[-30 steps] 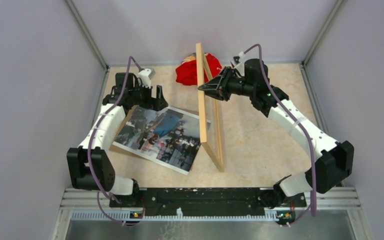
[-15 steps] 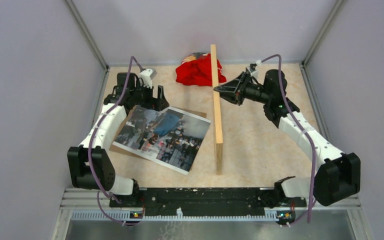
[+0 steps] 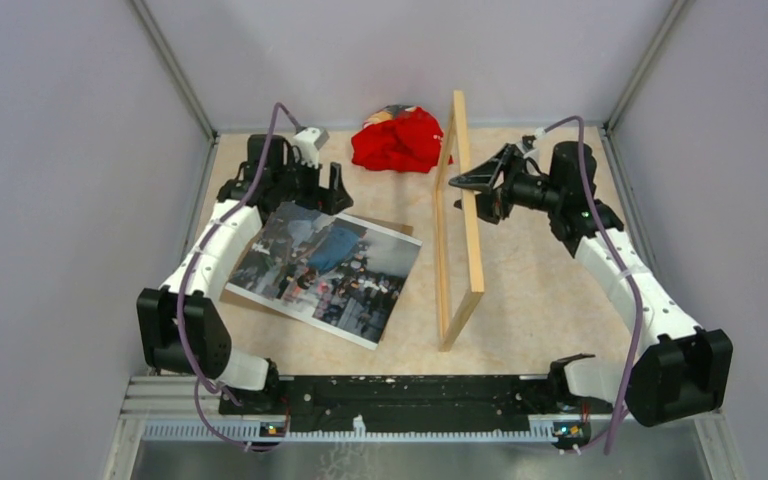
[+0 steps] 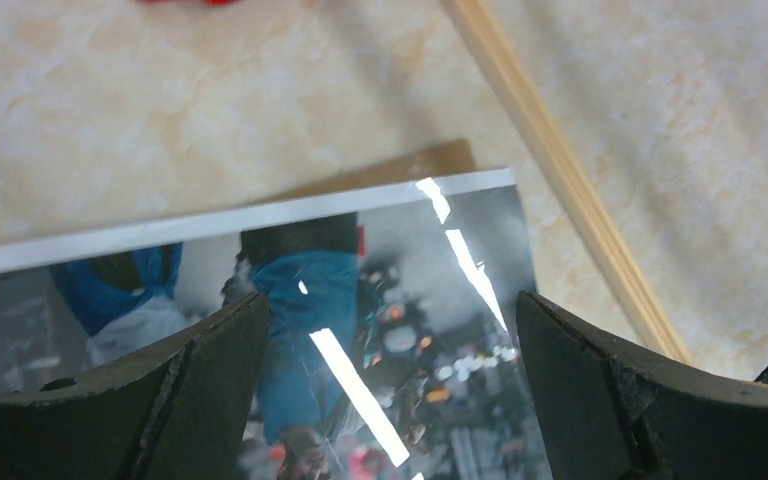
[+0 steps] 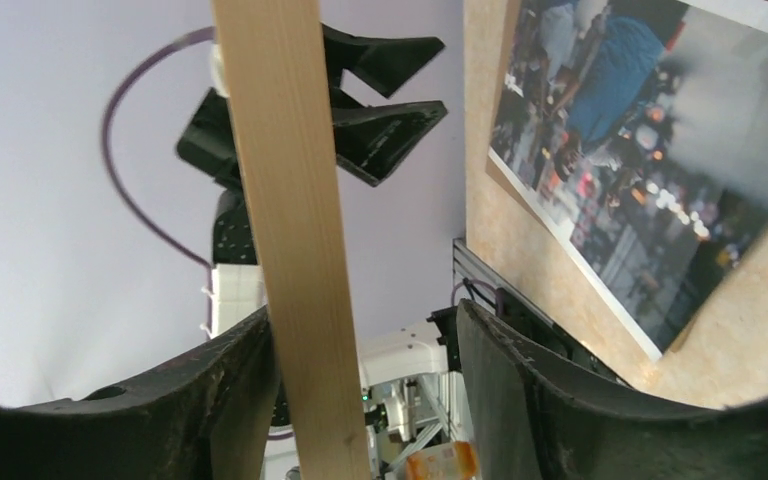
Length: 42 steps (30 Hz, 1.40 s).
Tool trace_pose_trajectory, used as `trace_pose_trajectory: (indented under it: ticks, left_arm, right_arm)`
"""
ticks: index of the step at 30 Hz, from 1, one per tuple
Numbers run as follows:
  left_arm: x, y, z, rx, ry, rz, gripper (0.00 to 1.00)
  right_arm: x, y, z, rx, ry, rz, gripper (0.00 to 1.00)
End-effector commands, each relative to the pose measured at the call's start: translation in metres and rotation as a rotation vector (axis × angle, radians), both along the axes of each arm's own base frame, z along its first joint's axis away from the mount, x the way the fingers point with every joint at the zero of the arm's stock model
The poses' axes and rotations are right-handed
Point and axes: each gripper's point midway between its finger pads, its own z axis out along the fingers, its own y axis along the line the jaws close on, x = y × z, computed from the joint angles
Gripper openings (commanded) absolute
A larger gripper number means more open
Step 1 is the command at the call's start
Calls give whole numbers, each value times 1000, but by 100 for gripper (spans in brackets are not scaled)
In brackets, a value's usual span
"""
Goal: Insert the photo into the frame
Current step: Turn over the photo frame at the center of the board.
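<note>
The photo [image 3: 325, 265] is a glossy print lying flat on a brown backing board [image 3: 392, 226] at the left of the table. My left gripper [image 3: 315, 200] hovers open over the photo's far edge, and the print [image 4: 380, 300] shows between its fingers [image 4: 190, 390]. The light-wood frame [image 3: 477, 260] stands on edge at the middle, leaning to the right. My right gripper [image 3: 455, 195] is open around its upper part. In the right wrist view the wooden rail [image 5: 290, 200] lies against one finger [image 5: 230, 390], with a gap to the other.
A crumpled red cloth [image 3: 397, 140] lies at the back centre, behind the frame. Grey walls close in the table on three sides. The frame's lower rail [image 4: 560, 170] rests on the table just right of the photo.
My right gripper has swung the frame rightward and opened its jaws, letting go of the rail. The frame now leans right. The left gripper has shifted slightly; the photo has not moved.
</note>
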Motion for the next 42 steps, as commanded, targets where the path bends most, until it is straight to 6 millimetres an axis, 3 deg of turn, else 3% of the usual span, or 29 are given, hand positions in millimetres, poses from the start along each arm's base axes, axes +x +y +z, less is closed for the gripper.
trace_pose_trajectory:
  ticks: [1, 4, 10, 20, 32, 42]
  left_arm:
    - [3, -52, 48, -46, -107, -95, 99]
    - [1, -63, 51, -45, -101, -122, 99]
    - [-3, -60, 28, -20, -64, -119, 99]
    - [-6, -57, 24, -3, -83, -128, 99]
    - [-9, -60, 12, -16, -47, -138, 99]
    - [-11, -60, 9, -19, -39, -139, 99]
  right_arm:
    - [-5, -7, 20, -36, -56, 26, 65]
    - [-1, -26, 24, -118, -82, -4, 68]
    - [-5, -60, 18, -350, -114, -44, 70]
    - [-9, -93, -32, -614, -47, -90, 64]
    - [-15, -143, -23, -885, -59, -238, 64]
    - [-23, -167, -9, -1002, -74, -315, 66]
